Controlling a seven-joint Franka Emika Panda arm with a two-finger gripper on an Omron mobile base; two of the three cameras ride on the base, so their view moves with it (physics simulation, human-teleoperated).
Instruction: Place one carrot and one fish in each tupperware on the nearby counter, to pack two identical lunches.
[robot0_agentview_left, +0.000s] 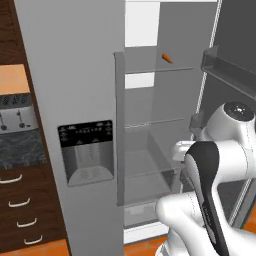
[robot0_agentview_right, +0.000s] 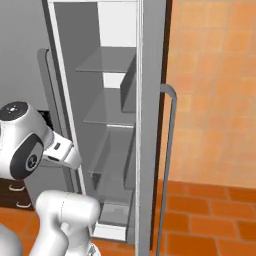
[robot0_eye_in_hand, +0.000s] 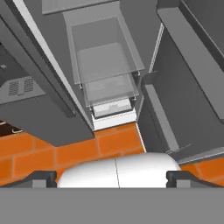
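Observation:
One orange carrot (robot0_agentview_left: 167, 58) lies on the top glass shelf of the open fridge (robot0_agentview_left: 155, 125), high above my arm. My gripper (robot0_eye_in_hand: 111, 179) is open: its two dark fingertips (robot0_eye_in_hand: 42, 178) stand wide apart with nothing between them. It hangs in front of the fridge opening and looks down at the lower shelves and the orange floor. A strip of the dark marbled counter (robot0_agentview_left: 20, 148) shows at the far left, over wood drawers with curved silver handles. The tupperware and the fish are out of view.
A silver toaster (robot0_agentview_left: 15, 116) stands on the counter. The shut fridge door with a dispenser panel (robot0_agentview_left: 86, 151) lies between counter and opening. The open door with its bins (robot0_agentview_left: 230, 67) stands on the right. A clear drawer (robot0_eye_in_hand: 105, 65) sits low inside.

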